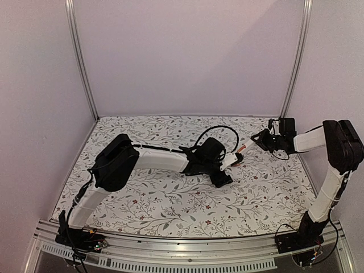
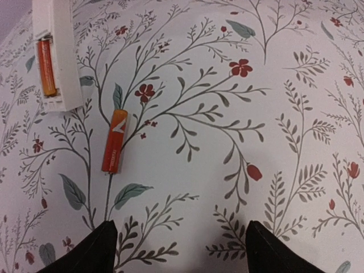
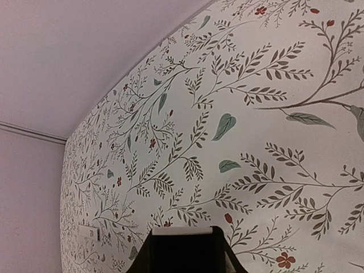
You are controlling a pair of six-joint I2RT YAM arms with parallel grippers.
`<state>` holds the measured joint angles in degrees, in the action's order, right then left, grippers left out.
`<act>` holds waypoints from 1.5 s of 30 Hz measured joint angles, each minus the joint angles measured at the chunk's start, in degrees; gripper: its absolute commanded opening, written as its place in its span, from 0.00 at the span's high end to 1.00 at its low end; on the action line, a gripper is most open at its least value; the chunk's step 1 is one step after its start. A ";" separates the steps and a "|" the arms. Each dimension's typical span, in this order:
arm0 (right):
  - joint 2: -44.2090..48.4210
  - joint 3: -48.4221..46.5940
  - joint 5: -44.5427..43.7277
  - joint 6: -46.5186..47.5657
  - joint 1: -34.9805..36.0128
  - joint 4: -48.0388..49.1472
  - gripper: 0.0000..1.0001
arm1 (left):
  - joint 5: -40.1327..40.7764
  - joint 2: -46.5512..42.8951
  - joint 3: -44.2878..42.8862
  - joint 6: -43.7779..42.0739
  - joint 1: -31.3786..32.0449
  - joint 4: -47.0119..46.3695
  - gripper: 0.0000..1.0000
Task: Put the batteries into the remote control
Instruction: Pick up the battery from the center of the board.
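Note:
The remote control (image 2: pixel 61 54) is a white bar at the top left of the left wrist view, back side up with its compartment uncovered. One orange battery (image 2: pixel 46 66) lies inside that compartment. A second battery (image 2: pixel 115 149) lies loose on the floral cloth just below the remote's end. My left gripper (image 2: pixel 183 250) hovers over the cloth nearer the camera than the loose battery, open with nothing between its fingers. From above, the remote control (image 1: pixel 236 157) slants from my right gripper (image 1: pixel 259 140) toward the left gripper (image 1: pixel 220 173). The right gripper (image 3: pixel 182 240) is shut on the remote's white end (image 3: pixel 181 230).
The floral cloth (image 1: pixel 170 199) covers the whole table, ringed by pale walls and two metal posts (image 1: pixel 82 62). A small white flat piece (image 3: pixel 89 232) lies far off on the cloth in the right wrist view. The left arm's black cable (image 1: pixel 219 129) loops above its wrist.

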<state>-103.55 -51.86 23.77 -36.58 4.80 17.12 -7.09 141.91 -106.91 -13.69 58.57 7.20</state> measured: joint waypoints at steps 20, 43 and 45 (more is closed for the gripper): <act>11.06 9.97 3.10 2.19 -1.03 -5.66 1.00 | -4.66 6.64 -8.48 3.87 0.22 -0.68 0.54; 15.30 11.45 5.88 4.59 -7.54 -12.22 1.00 | -8.81 11.13 -17.09 -0.31 0.22 4.42 0.94; 15.43 11.45 6.16 4.74 -7.56 -12.68 1.00 | -8.90 10.99 -17.11 -0.83 0.20 4.94 0.99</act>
<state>-88.12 -40.40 29.93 -31.83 -2.76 4.45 -15.99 152.90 -124.03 -14.52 58.76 12.14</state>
